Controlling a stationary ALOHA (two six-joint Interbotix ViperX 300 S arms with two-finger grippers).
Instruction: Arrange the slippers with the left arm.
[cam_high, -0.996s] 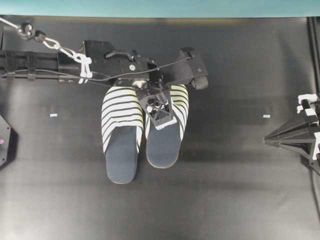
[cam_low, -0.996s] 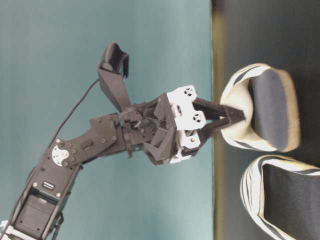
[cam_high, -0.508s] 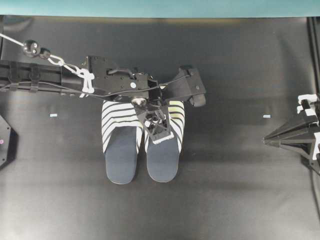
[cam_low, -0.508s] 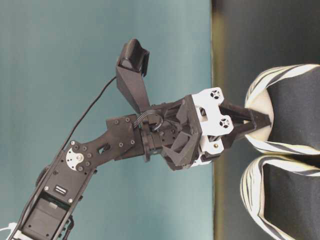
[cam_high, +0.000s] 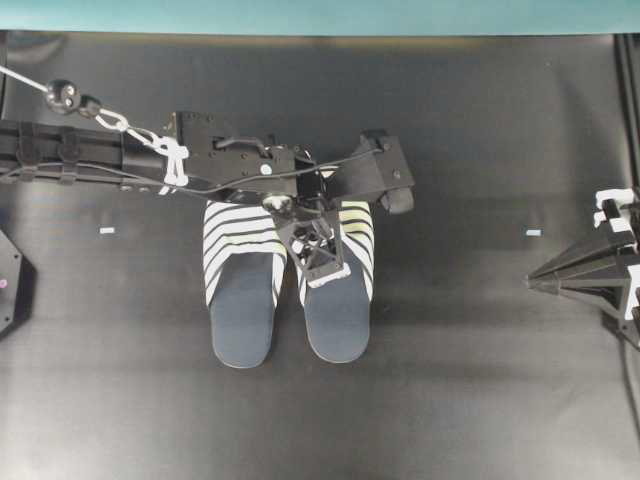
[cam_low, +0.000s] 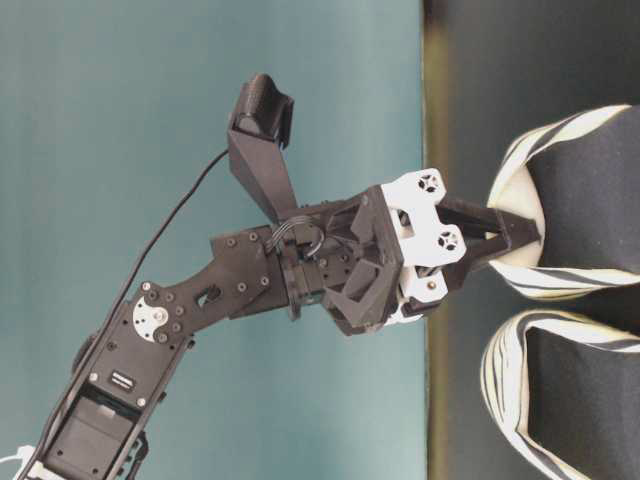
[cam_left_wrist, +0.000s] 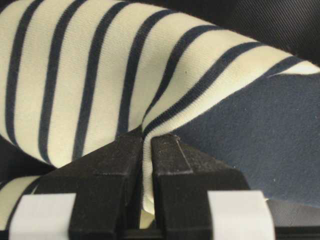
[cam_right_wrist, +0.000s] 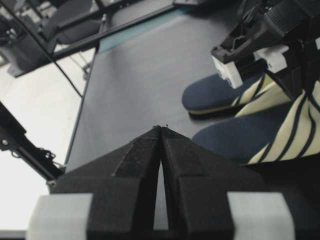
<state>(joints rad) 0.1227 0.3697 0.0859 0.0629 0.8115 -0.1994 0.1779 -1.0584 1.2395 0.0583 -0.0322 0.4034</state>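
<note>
The left gripper (cam_high: 322, 262) is clamped tight on the striped toe-cover edge of the right-hand slipper (cam_high: 338, 318), a pinch suited to dragging it. The 2 slippers lie side by side mid-table, heels toward the viewer. The other slipper (cam_high: 243, 310) lies free. The right gripper (cam_right_wrist: 161, 131) is closed, empty, well apart.

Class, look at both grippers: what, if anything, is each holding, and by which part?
The left gripper pinches the right-hand slipper by the edge of its striped toe cover. The right gripper is shut and holds nothing.
</note>
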